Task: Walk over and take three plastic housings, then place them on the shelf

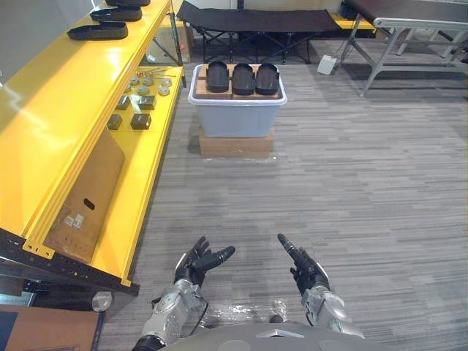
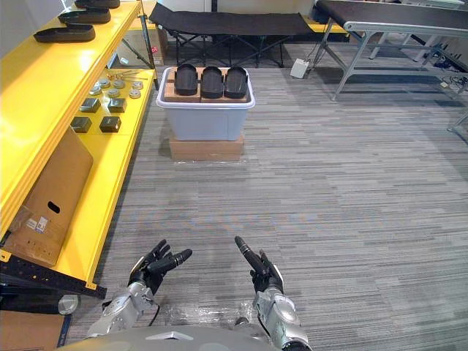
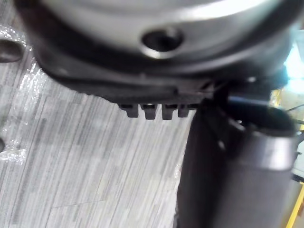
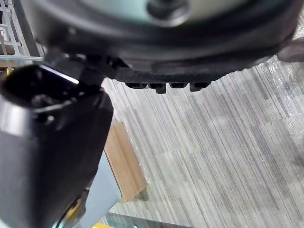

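Grey striped carpet (image 1: 351,190) runs back to a folding cot (image 1: 256,20) and a metal table (image 1: 417,22) at the far side, with a long yellow shelf (image 1: 66,110) along the robot's left. Three black plastic housings (image 1: 243,78) sit side by side on top of a pale bin (image 1: 238,117) on a cardboard box (image 1: 236,145) straight ahead, near the shelf's edge — open carpet lies between it and the robot, and to its right. The left hand (image 1: 197,263) and right hand (image 1: 303,267) hang low in front, fingers straight and loosely spread — neither has hold of anything.
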You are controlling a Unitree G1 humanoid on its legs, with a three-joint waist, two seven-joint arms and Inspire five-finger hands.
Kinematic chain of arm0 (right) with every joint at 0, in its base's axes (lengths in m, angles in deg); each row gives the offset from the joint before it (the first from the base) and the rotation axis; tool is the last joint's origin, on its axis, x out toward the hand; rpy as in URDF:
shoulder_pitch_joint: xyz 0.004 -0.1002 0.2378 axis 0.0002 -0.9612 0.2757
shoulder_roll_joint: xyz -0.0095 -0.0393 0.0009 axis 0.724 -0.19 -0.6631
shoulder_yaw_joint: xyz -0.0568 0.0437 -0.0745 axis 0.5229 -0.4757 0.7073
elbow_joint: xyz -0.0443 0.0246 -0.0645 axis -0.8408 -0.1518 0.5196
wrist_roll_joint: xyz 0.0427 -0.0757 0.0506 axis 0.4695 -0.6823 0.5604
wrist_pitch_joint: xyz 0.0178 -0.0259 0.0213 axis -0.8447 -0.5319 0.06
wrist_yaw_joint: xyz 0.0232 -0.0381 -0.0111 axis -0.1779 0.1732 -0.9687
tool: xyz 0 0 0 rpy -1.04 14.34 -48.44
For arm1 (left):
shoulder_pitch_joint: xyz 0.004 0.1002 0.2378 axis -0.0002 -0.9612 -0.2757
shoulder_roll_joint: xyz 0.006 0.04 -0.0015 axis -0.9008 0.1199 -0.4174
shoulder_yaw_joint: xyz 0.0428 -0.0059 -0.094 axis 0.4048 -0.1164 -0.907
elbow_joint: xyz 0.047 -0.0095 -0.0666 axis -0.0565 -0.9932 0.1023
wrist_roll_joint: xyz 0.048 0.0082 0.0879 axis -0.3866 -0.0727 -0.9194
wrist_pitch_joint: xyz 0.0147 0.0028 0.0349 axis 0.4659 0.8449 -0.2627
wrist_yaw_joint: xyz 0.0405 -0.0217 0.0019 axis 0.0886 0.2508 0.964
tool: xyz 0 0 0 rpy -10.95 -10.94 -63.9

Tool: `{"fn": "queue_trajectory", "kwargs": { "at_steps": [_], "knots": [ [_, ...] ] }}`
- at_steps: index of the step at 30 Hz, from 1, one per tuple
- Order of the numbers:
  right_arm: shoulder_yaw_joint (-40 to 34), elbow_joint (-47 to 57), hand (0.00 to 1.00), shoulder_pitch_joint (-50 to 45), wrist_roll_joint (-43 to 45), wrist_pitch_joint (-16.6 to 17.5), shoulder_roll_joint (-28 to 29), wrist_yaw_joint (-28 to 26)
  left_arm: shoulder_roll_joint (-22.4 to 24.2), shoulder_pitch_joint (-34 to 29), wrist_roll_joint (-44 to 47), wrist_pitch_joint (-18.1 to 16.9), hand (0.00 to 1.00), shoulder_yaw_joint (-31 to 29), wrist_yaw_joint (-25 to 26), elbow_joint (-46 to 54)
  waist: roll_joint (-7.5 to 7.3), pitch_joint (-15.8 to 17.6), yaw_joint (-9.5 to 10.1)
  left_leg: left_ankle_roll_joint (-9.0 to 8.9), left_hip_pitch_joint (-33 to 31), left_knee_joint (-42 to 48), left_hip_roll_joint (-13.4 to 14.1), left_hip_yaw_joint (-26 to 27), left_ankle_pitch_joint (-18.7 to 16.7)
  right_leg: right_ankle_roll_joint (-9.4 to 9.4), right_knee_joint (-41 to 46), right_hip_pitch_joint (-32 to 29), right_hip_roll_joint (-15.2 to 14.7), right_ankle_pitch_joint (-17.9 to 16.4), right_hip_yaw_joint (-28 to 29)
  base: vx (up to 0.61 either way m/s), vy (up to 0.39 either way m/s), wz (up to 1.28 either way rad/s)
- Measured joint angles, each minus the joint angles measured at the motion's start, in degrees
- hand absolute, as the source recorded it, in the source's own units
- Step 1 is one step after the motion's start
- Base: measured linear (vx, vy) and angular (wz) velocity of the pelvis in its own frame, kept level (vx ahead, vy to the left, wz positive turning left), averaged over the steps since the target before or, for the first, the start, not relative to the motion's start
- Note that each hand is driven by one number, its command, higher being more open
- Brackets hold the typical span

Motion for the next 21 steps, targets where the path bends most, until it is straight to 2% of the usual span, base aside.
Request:
{"fn": "queue_trajectory", "kwargs": {
  "at_steps": [1,2,3,4,5,7,9,10,12,14,15,17,19,20,21],
  "knots": [
    [0.0,1.0,1.0,-0.8,-0.7,0.0,-0.2,0.1,0.1,-0.5,-0.1,0.0,1.0,0.0,0.0,0.6,0.36,0.1,0.0,1.04,0.0,0.2,0.1,0.0,-0.6,-0.99,1.1,-0.5,0.0,-0.7,0.0,-0.08,0.008,-0.05],
    [-0.2,1.5,1.0,-1.2,-1.9,0.0,-0.5,0.5,0.3,-0.6,-0.1,-0.1,1.0,0.0,0.0,0.6,0.82,0.4,-0.04,2.64,-0.4,0.3,0.1,0.0,-1.2,-1.22,5.7,-2.9,-0.8,-3.0,0.1,-0.13,0.029,0.06],
    [-0.6,1.6,1.0,-1.3,-2.5,0.0,-0.7,1.1,0.2,-0.5,-0.4,0.0,1.0,0.0,0.0,1.2,0.59,0.4,-0.25,3.68,-2.0,1.0,-0.3,-0.1,-2.0,-1.8,12.3,-7.1,-2.7,-5.9,0.0,-0.11,0.029,0.07],
    [-0.8,1.7,1.0,-1.3,-2.4,0.0,-0.7,1.5,0.2,-0.5,-0.4,0.0,1.0,-0.2,0.0,1.9,0.22,0.6,-0.21,4.12,-2.4,1.2,-0.5,-0.1,-2.3,-2.08,15.7,-8.9,-3.6,-6.8,-0.1,-0.1,0.01,0.02],
    [-1.0,2.0,1.0,-1.5,-2.2,0.0,-1.2,2.1,0.1,-1.6,-0.4,0.0,1.0,-0.4,0.0,3.8,0.19,1.0,0.0,4.7,-3.0,1.3,-0.4,-0.1,-2.1,-2.14,23.3,-13.0,-5.5,-6.9,-1.4,0.0,0.0,0.0],
    [-1.2,3.4,1.0,-2.9,-1.7,0.0,-1.1,2.6,-0.3,-2.4,-0.3,0.1,1.0,-0.2,-0.1,5.2,0.14,2.5,-0.35,5.11,-1.8,1.5,0.2,-0.9,-1.9,-1.92,28.4,-14.3,-6.9,-7.3,-3.1,-0.01,-0.017,0.15],
    [-1.1,4.0,1.0,-4.6,-1.8,0.0,-0.9,2.5,-1.2,-2.5,-0.4,0.6,1.0,0.3,-0.3,6.0,0.25,2.7,0.24,4.47,-2.0,2.8,1.8,-1.3,-2.8,-2.18,28.0,-13.8,-6.7,-7.7,-6.5,0.05,-0.063,0.05],
    [-1.1,4.3,1.0,-4.5,-1.9,0.0,-0.4,2.6,-2.0,-2.3,-0.8,0.7,1.0,0.2,-0.3,7.4,-0.16,3.4,0.42,3.84,-2.5,4.1,3.2,-1.3,-3.4,-2.19,28.0,-13.9,-6.3,-7.7,-7.6,0.1,-0.107,-0.1],
    [-1.0,4.7,1.0,-4.7,-2.5,0.0,-0.1,2.8,-2.6,-2.0,-0.7,0.7,1.0,0.1,-0.3,8.6,0.15,4.0,0.48,2.46,-3.2,7.1,5.6,-1.3,-5.0,-2.19,29.2,-14.0,-5.3,-7.7,-8.7,0.13,-0.154,-0.08],
    [-0.9,5.0,1.0,-5.4,-3.5,0.1,-0.1,2.7,-2.8,-1.9,-0.3,0.7,1.0,-0.2,-0.3,9.0,-0.49,4.0,0.63,0.45,-4.9,13.8,7.6,-0.9,-8.3,-4.1,28.2,-12.3,-4.5,-9.1,-8.7,0.16,-0.203,-0.12],
    [-1.1,5.4,1.0,-5.2,-4.3,0.3,-0.7,2.7,-2.7,-1.7,0.1,0.7,1.0,-0.5,-0.3,9.1,-0.73,4.1,0.93,-0.19,-6.1,18.9,9.1,-0.7,-11.4,-6.06,27.4,-10.6,-3.6,-12.3,-8.5,0.17,-0.214,-0.27],
    [-1.7,6.0,1.0,-4.9,-4.6,0.8,-3.0,2.6,-0.4,-1.4,0.5,0.8,1.0,-0.3,-0.2,9.1,2.54,4.0,1.24,-1.54,-7.5,25.7,12.7,0.1,-15.1,-7.31,28.9,-10.5,-1.6,-15.2,-7.7,0.2,-0.168,-0.32],
    [-1.6,6.1,1.0,-4.9,-5.6,0.7,-3.8,2.6,-0.1,-1.4,0.7,0.8,1.0,-0.5,-0.2,9.1,3.1,3.7,1.38,-1.63,-8.9,32.8,15.2,0.9,-15.6,-7.58,29.2,-9.3,-0.8,-18.0,-7.7,0.16,-0.093,-0.07],
    [-1.0,6.1,1.0,-5.0,-5.8,0.7,-4.5,2.1,0.0,-1.4,2.0,0.8,1.0,-0.9,0.2,9.1,3.57,3.8,1.37,-0.54,-11.4,41.9,19.0,1.0,-15.1,-7.64,28.1,-7.1,0.5,-19.4,-8.1,0.18,-0.153,0.03],
    [-0.4,6.1,1.0,-5.0,-6.0,0.7,-5.0,1.7,0.1,-1.7,3.5,0.8,1.0,-1.4,0.4,9.0,4.14,3.9,1.42,2.02,-13.2,48.5,22.1,0.7,-13.5,-7.83,26.5,-4.7,2.2,-19.8,-8.4,0.19,-0.208,0.1]
  ]
}}
